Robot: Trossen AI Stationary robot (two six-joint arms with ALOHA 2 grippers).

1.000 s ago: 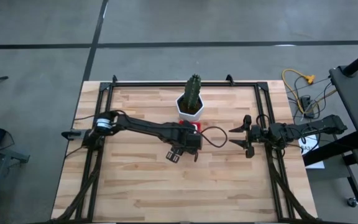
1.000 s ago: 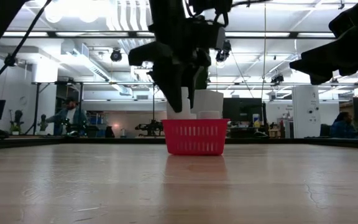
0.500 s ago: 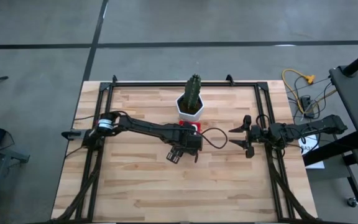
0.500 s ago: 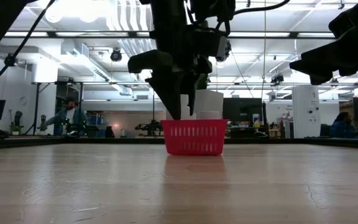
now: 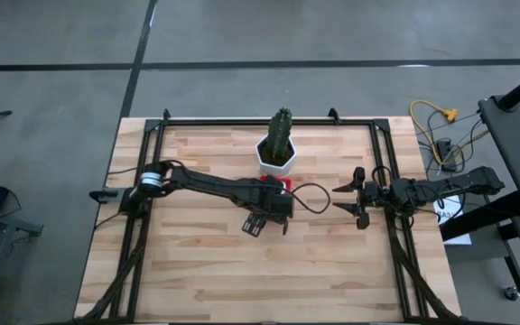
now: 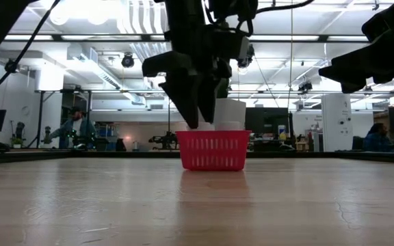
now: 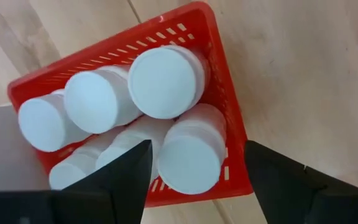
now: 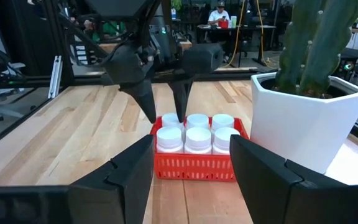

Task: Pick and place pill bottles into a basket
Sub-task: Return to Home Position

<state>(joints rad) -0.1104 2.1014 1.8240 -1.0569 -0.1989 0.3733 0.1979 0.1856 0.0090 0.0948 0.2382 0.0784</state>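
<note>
Hovering spread-fingered, the left gripper overhangs one basket holding seemingly six pill bottles; right gripper likewise spread.

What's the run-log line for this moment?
pill bottles: six in basket | left gripper: open, empty, just above basket | right gripper: open, empty, idle right of basket

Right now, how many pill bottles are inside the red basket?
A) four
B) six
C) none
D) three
B: the right wrist view shows six white-capped pill bottles, in two rows of three, inside the basket.
</note>
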